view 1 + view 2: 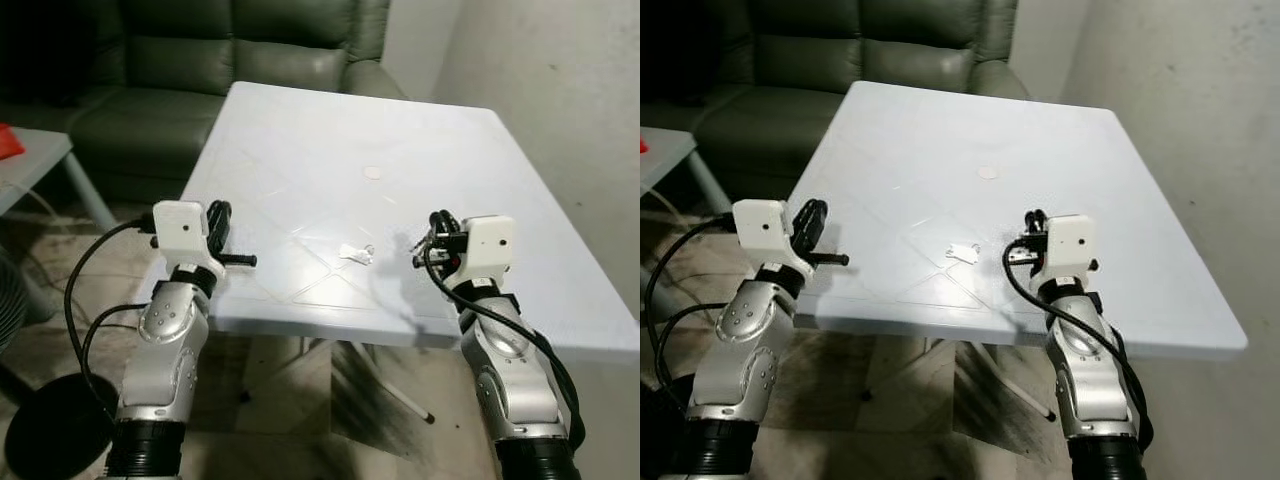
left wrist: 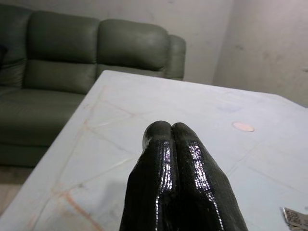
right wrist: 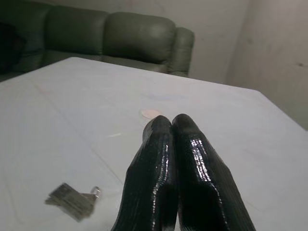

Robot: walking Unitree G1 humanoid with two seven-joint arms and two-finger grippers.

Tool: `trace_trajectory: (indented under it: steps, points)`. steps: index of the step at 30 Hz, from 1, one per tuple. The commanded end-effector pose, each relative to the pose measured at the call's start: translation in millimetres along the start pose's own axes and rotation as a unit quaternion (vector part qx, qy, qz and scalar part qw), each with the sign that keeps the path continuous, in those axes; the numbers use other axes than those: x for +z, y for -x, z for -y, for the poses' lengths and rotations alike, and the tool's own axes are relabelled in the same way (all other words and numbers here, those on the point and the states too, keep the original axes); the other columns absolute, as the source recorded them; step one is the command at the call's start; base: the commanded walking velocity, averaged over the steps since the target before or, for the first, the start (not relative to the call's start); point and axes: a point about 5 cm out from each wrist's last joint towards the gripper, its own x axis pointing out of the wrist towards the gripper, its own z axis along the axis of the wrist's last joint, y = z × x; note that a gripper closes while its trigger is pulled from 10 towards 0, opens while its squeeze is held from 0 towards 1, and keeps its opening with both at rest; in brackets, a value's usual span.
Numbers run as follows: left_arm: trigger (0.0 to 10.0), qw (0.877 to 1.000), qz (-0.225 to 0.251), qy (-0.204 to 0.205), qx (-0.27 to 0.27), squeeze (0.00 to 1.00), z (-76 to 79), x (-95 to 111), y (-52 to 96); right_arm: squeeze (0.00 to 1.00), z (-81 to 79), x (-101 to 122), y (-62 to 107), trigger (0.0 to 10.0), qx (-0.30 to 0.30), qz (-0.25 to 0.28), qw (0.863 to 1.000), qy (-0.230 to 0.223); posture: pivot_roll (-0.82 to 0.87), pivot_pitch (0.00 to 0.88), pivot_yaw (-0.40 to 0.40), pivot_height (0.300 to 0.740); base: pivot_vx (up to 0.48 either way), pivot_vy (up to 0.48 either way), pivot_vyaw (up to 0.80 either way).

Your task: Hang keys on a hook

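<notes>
Keys (image 1: 357,253), a small silvery metal bunch, lie flat on the white plastic table (image 1: 330,130) between both arms. Left gripper (image 2: 166,129) and right gripper (image 3: 171,122) hover, black fingers pressed together, holding nothing.

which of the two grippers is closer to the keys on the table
The right gripper: its shut black fingers hover just beside the small silver keys on the white plastic table. The left gripper sits at the table's near-left edge.
</notes>
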Motion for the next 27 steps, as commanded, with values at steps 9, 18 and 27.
trace_trajectory:
  steps: [9, 18, 27]
  points:
    - [10.0, 1.0, 0.02, -0.007, -0.011, 0.0, 3.0, 10, -12.6, 0.0, 11.5, 7, -7.3, 10.0, -0.019, 0.01, 1.0, 0.01, 0.0, 0.0, -0.059, 0.74, 0.0, 0.0, -0.77]
    - [10.0, 1.0, 0.019, -0.01, -0.011, 0.0, 4.7, 10, -15.6, 0.0, 12.9, 10, -12.6, 10.0, -0.017, 0.016, 1.0, 0.013, 0.0, 0.0, -0.063, 0.74, 0.0, 0.0, -0.76]
    - [10.0, 1.0, 0.016, -0.006, -0.013, 0.0, 6.9, 9, -14.1, 0.0, 14.3, 11, -13.6, 10.0, -0.02, 0.021, 0.999, 0.013, 0.0, 0.008, -0.063, 0.74, 0.0, 0.0, -0.77]
